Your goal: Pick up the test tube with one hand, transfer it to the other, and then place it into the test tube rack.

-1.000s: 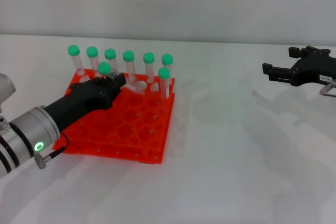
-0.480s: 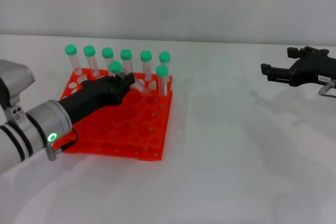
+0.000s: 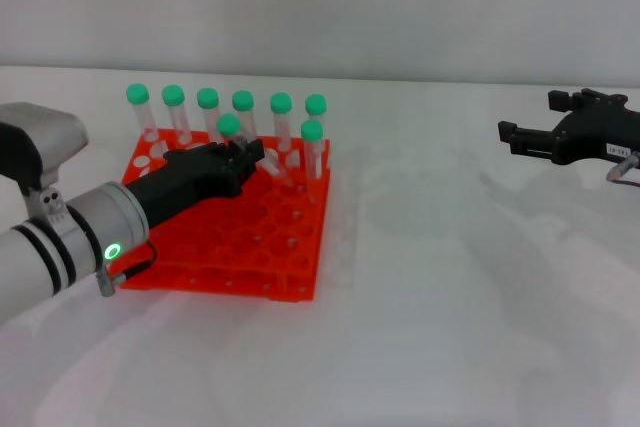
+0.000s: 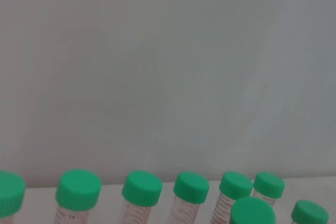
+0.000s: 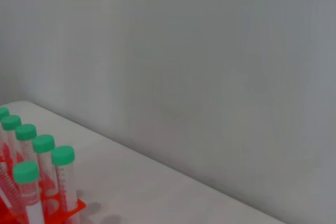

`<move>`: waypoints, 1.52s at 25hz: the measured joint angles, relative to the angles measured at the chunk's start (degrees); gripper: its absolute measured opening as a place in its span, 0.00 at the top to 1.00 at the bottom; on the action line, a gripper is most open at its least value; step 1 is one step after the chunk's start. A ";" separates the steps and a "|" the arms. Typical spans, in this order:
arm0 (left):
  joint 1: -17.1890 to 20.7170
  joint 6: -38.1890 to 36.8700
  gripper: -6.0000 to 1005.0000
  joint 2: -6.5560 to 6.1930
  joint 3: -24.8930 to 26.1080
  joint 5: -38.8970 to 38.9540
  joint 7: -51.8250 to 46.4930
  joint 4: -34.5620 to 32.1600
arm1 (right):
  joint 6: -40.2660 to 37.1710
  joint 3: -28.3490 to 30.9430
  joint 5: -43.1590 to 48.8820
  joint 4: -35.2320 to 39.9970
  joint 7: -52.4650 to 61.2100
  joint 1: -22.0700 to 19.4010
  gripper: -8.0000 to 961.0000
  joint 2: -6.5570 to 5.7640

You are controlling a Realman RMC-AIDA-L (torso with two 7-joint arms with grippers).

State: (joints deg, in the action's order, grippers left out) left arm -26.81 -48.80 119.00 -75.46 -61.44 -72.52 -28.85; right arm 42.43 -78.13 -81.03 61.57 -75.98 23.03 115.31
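My left gripper [image 3: 250, 155] hangs over the back part of the orange-red test tube rack [image 3: 250, 247] and is shut on a test tube [image 3: 228, 126]. The tube is tilted, green cap up and to the left, lower end pointing down at the rack's holes. Six identical tubes [image 3: 208, 99] stand in the rack's back row, and one more [image 3: 312, 132] stands in front of them at the right end. Their green caps [image 4: 142, 187] fill the bottom of the left wrist view. My right gripper [image 3: 527, 115] is open and empty, held above the table far to the right.
The rack stands on a white table [image 3: 450, 287] before a pale wall. The right wrist view shows the rack's corner [image 5: 68, 211] with several capped tubes [image 5: 63, 156] at its lower left.
My left gripper has carried the tube to the right and farther over the rack, with the tube more upright. The right arm has not moved.
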 joint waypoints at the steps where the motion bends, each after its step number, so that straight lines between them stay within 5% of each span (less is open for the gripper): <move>1: -0.37 0.40 0.78 0.00 0.00 -0.64 -0.38 0.05 | 0.00 0.00 0.00 0.00 0.00 0.00 0.12 0.00; 14: -2.90 1.02 0.70 -0.08 -0.04 -5.95 -1.51 -2.35 | -0.34 -0.09 0.00 -1.29 -0.03 0.13 0.12 0.00; 17: -1.85 0.51 0.57 -0.04 -0.04 -6.01 -1.38 -4.43 | -0.39 0.04 0.00 -1.42 -0.04 0.17 0.12 0.00; 32: 9.76 -0.21 0.14 0.01 0.90 -4.64 0.81 -19.49 | -1.16 0.33 0.00 -1.46 -0.15 -0.08 0.12 -0.05; 38: 15.54 -8.68 0.11 0.07 5.59 10.99 13.71 -22.17 | -1.45 0.63 -1.59 -0.44 -1.89 -2.73 0.12 0.02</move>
State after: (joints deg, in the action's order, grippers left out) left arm -11.27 -57.48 119.07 -69.87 -50.45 -58.81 -51.01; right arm 40.98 -77.50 -82.63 61.13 -77.87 20.30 115.34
